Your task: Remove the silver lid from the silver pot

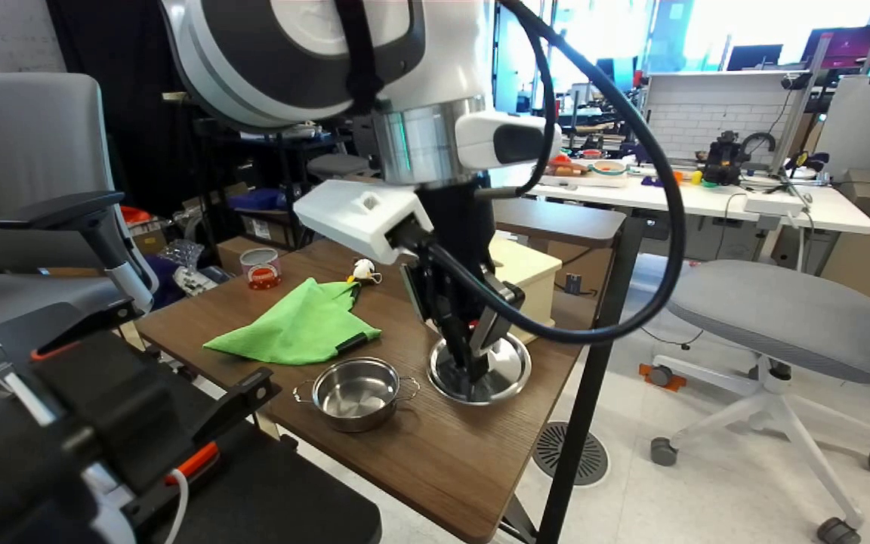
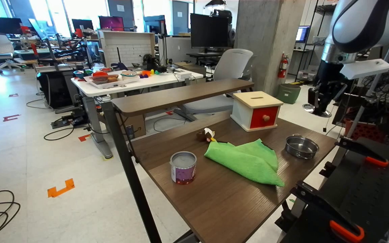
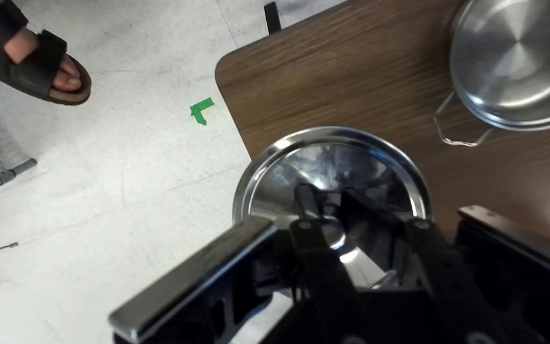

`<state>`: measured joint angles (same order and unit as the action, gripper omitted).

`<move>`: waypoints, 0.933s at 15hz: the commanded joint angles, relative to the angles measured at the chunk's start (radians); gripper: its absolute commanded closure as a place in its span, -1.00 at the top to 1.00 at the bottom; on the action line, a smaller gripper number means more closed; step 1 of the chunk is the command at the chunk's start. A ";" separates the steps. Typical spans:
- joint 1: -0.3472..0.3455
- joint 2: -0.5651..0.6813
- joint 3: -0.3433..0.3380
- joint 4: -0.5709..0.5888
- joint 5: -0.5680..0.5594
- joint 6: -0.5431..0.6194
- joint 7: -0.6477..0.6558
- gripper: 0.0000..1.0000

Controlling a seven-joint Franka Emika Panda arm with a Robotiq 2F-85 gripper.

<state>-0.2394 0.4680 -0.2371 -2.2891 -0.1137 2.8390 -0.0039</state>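
Note:
The silver lid (image 1: 512, 368) hangs from my gripper (image 1: 474, 364), which is shut on its central knob. In an exterior view the lid (image 2: 323, 113) is in the air, above table height, under the gripper (image 2: 318, 108). In the wrist view the lid (image 3: 332, 162) fills the middle, with the fingertips (image 3: 328, 203) around the knob, which they partly hide. The silver pot (image 1: 356, 418) stands uncovered on the table, apart from the lid. Its empty inside and a wire handle show in the wrist view (image 3: 518, 81). It also stands near the table edge in an exterior view (image 2: 299, 151).
A green cloth (image 2: 248, 162) lies beside the pot on the brown table (image 2: 214, 202). A wooden box with a red drawer (image 2: 257, 114), a small toy (image 2: 206, 134) and a can (image 2: 183, 168) stand on it. A raised shelf (image 2: 187, 96) runs along one side.

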 commanded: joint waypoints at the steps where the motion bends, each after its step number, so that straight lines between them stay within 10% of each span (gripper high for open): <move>1: -0.005 0.117 -0.013 0.086 0.017 -0.026 0.002 -0.89; 10: 0.014 0.310 -0.014 0.225 0.036 -0.065 0.053 -0.89; 12: 0.016 0.308 -0.014 0.239 0.038 -0.084 0.057 -0.06; 14: 0.013 0.285 -0.008 0.230 0.044 -0.088 0.050 0.06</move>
<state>-0.2330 0.7601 -0.2467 -2.0769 -0.0897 2.7793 0.0476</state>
